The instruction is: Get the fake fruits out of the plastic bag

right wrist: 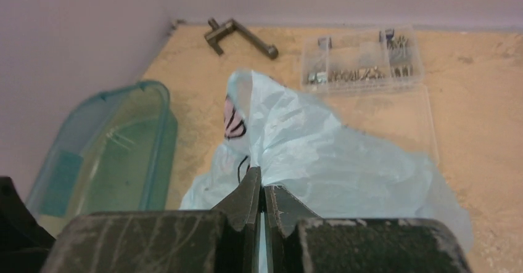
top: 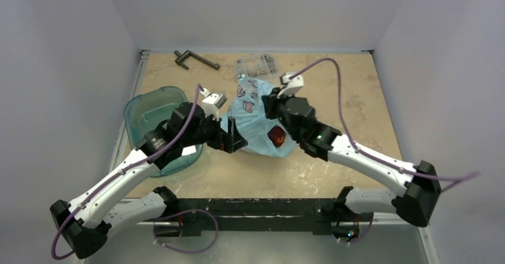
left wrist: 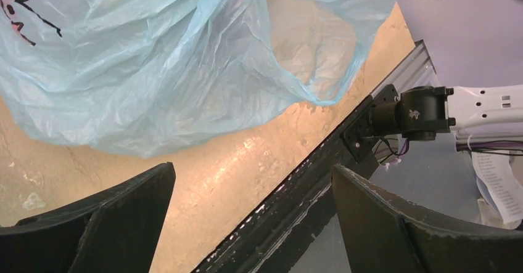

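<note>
The light-blue plastic bag [top: 256, 121] with red and dark print lies mid-table, lifted at one edge. A dark red apple [top: 276, 136] shows through it near the bag's near right side. The banana and the green piece are hidden. My right gripper [right wrist: 261, 187] is shut on a fold of the bag [right wrist: 308, 156] and holds it up; in the top view it [top: 271, 104] is at the bag's right edge. My left gripper [left wrist: 253, 180] is open and empty, beside the bag, high over the table; in the top view it [top: 235, 140] is at the bag's left side.
A teal translucent tub [top: 156, 124] stands left of the bag, under my left arm. A clear flat parts box [top: 257, 66] and a dark metal tool [top: 195, 59] lie at the back. The table's black front rail [left wrist: 321, 168] runs well away from my left gripper.
</note>
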{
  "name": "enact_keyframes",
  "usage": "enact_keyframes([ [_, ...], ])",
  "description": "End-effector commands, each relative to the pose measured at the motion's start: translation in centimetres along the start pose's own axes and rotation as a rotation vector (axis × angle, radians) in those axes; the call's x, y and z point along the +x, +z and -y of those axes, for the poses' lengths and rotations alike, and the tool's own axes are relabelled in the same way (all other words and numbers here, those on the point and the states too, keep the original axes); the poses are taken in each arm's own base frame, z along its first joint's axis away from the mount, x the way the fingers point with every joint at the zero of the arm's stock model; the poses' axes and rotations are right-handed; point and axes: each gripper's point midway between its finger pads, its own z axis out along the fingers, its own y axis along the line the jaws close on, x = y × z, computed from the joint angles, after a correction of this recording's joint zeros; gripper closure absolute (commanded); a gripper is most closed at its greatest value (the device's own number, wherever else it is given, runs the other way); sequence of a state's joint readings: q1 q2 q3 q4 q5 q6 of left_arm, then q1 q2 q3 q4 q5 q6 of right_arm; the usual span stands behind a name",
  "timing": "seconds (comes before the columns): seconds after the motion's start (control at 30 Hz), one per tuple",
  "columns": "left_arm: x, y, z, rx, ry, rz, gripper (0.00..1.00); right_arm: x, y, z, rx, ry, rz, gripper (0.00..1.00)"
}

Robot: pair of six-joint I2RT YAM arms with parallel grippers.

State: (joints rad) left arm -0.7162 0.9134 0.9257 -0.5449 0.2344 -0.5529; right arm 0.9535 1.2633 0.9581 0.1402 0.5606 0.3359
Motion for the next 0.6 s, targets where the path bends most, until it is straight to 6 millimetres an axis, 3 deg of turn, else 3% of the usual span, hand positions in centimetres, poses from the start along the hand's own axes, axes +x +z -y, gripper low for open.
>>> enact_keyframes([
  [0.0, -3.0, -0.1, 2.4, 0.093, 0.082, 0.084, 0.00, -3.3, -3.6, -1.7, -0.313, 0.207, -0.050, 1.00],
  [0.13, -3.7, 1.3, 2.4, 0.088, 0.102, 0.084, 0.06, -3.5, -5.4, -2.1, -0.460, 0.364, -0.127, 1.00],
  [0.23, -4.4, 2.8, 1.8, -0.012, 0.141, 0.077, 0.07, -3.8, -6.2, -2.3, -0.539, 0.464, -0.142, 1.00],
  [0.4, -5.5, 4.2, 0.2, -0.313, 0.271, 0.067, 0.01, -4.0, -6.4, -2.0, -0.551, 0.516, -0.157, 1.00],
  [0.57, -5.1, 6.2, -1.0, -0.434, 0.301, 0.050, 0.05, -4.7, -6.6, -0.8, -0.502, 0.568, -0.126, 1.00],
])
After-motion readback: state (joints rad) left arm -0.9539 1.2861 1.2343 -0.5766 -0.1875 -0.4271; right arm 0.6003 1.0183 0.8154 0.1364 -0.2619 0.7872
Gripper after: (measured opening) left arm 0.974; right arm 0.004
